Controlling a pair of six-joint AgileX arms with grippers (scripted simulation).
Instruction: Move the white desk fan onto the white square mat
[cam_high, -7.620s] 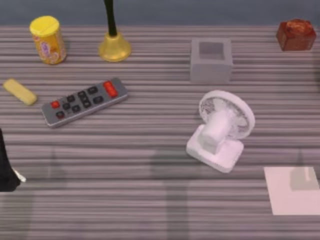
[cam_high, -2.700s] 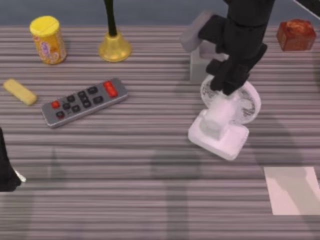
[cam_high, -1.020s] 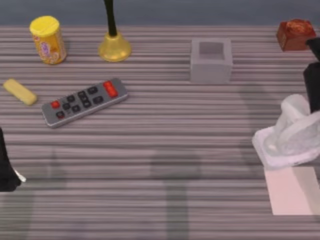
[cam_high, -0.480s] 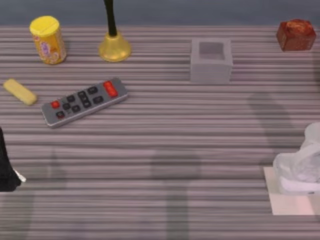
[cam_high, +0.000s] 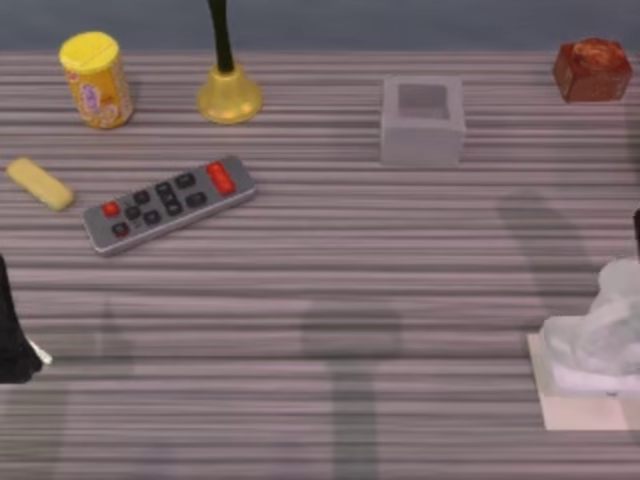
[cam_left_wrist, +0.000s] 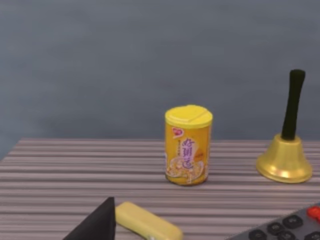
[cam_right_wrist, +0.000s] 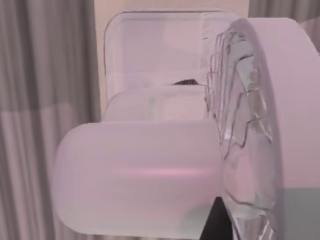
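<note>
The white desk fan hangs tilted at the table's right edge, over the far part of the white square mat. I cannot tell whether its base touches the mat. In the right wrist view the fan's motor housing and grille fill the picture, with the mat behind its base. My right gripper is shut on the fan, and one dark fingertip shows beside the housing. My left gripper is parked at the left edge, open, with one fingertip showing.
A pale grey hollow cube stands at the back middle and a red block at the back right. A grey remote, yellow bar, yellow can and brass bell sit on the left half.
The fan was taken from the middle of the table and carried right. Over the last second it moved slightly toward the front, over the mat. The left arm has not moved.
</note>
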